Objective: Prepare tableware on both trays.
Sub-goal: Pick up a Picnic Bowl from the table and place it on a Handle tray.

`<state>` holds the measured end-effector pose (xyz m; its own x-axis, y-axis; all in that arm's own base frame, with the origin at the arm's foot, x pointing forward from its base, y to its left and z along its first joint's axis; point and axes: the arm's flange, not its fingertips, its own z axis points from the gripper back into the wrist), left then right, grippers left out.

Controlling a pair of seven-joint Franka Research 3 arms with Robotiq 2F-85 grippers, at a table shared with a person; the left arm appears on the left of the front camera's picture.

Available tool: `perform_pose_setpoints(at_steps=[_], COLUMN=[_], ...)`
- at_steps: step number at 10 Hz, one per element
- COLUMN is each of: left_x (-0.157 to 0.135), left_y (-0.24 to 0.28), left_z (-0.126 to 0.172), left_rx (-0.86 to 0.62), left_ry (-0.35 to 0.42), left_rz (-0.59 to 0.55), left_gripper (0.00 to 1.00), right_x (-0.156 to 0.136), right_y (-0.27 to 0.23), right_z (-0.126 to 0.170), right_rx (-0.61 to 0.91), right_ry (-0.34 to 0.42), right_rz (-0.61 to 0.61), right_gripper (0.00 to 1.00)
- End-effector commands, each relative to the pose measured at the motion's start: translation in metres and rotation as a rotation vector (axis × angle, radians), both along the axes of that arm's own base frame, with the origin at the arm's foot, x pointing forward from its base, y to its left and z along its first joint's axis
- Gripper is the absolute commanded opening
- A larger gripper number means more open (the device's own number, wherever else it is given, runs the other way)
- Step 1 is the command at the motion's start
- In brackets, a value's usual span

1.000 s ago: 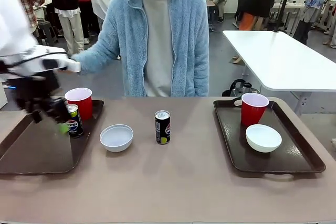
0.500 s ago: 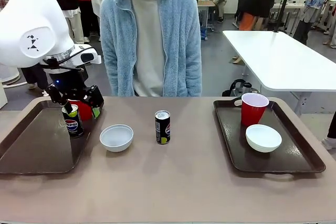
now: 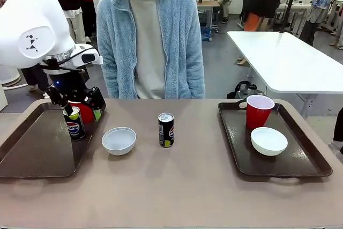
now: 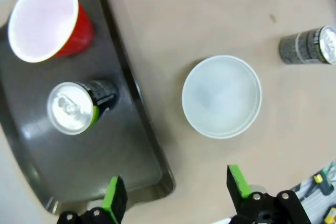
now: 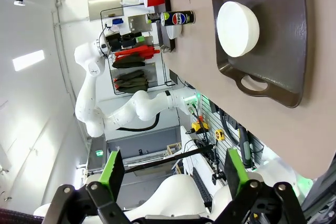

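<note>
Plainly both jaws gape empty, the left facing a round white bowl (image 4: 221,96) beside a glossy dark tray (image 4: 105,153).

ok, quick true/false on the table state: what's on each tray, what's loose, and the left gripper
1. The Pepsi can stands on the left tray. True.
2. The middle white bowl sits in the left tray. False: it rests on the table, beside that tray's rim.
3. The right tray holds a red cup and a second white bowl. True.
4. The black can is on the right tray. False: it stands on the table between the trays.
5. The left gripper is shut on the Pepsi can. False: its jaws stand open, holding nothing.
</note>
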<state>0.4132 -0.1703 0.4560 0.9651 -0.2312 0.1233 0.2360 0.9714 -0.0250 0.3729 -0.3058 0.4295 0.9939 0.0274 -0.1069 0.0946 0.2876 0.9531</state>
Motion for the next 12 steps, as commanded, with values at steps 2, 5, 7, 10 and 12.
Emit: perform_pose_setpoints(at_steps=[2, 5, 7, 10, 12], left_x=[0.021, 0.042, 0.045, 0.043, 0.043], left_y=[-0.025, -0.039, -0.041, -0.043, -0.043], left_z=[-0.036, -0.073, -0.088, -0.101, -0.114], left_rx=[0.043, 0.087, 0.089, 0.036, 0.058], left_ry=[-0.039, -0.059, -0.029, 0.016, 0.054], left_rz=[0.023, 0.048, 0.063, 0.036, 0.044], left_gripper=[1.0, 1.0, 1.0, 0.37, 0.0], right_x=[-0.001, -0.001, -0.001, -0.001, -0.001], right_y=[0.001, 0.001, 0.001, 0.001, 0.001], right_z=[0.002, 0.002, 0.002, 0.002, 0.002], right_rx=[-0.001, -0.001, -0.001, -0.001, -0.001], right_ry=[0.006, 0.006, 0.006, 0.006, 0.006], right_rz=[0.001, 0.001, 0.001, 0.001, 0.001], right_gripper=[1.0, 1.0, 1.0, 1.0, 1.0])
